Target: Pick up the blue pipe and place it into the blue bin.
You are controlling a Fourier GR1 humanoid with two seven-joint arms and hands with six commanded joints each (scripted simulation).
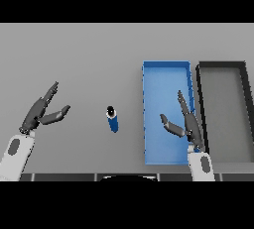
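Note:
A short blue pipe with a dark open end lies on the grey table, a little left of the blue bin. My right hand hovers over the bin's near right part, fingers straight and thumb spread toward the pipe, holding nothing. My left hand is open at the left side of the table, well away from the pipe.
A black bin with a grey floor stands directly right of the blue bin, their long sides nearly touching. Bare grey table stretches behind and to the left of the pipe.

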